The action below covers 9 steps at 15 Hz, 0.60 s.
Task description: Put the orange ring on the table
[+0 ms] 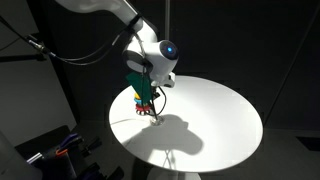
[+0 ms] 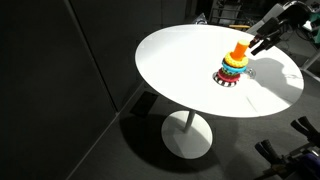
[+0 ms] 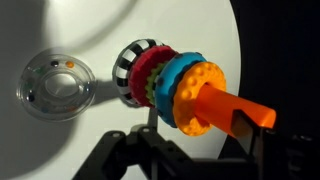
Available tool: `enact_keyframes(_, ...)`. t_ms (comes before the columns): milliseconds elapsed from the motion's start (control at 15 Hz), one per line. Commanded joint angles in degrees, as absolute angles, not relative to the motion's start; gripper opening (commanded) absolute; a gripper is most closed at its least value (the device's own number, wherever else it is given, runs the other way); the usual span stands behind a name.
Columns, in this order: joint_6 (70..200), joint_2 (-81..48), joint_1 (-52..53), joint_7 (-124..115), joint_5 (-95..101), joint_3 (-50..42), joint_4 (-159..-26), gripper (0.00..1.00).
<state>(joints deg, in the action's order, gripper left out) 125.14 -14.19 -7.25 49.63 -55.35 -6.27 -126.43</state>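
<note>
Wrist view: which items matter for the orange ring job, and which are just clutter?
In the job:
- orange ring, outermost on the stacker's peg
- table, where it goes
- gripper, open, holding nothing

Lying about:
- clear ring beside the stacker
- blue ring, red ring and striped base, lower on the same peg

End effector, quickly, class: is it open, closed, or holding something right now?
End effector: looks open in the wrist view and holds nothing. The orange ring sits on the ring stack.
</note>
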Motion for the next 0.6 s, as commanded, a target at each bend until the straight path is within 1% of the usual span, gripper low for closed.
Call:
enact_keyframes(0,125.2,-15.4,-8.2,50.9,-56.7,-5.2,-124.9,0.79)
enact_keyframes(67,125.2,-15.6,-8.2,50.9,-56.7,-5.1,-124.7,0.80)
enact_keyframes(133,125.3,-15.8,-8.2,50.9,-56.7,-5.1,-124.6,0.76)
enact_keyframes(200,125.3,-16.0,-8.2,50.9,-56.7,-5.0,-124.5,0.70)
enact_keyframes(267,125.3,-16.1,-8.2,50.9,-56.6,-5.0,-124.5,0.61)
enact_keyframes(400,125.2,-16.2,-8.3,50.7,-56.5,-5.0,-124.4,0.50)
enact_keyframes(467,125.2,-16.2,-8.3,50.7,-56.5,-5.0,-124.4,0.47)
enact_keyframes(533,125.2,-16.3,-8.3,50.8,-56.6,-4.9,-124.4,0.48)
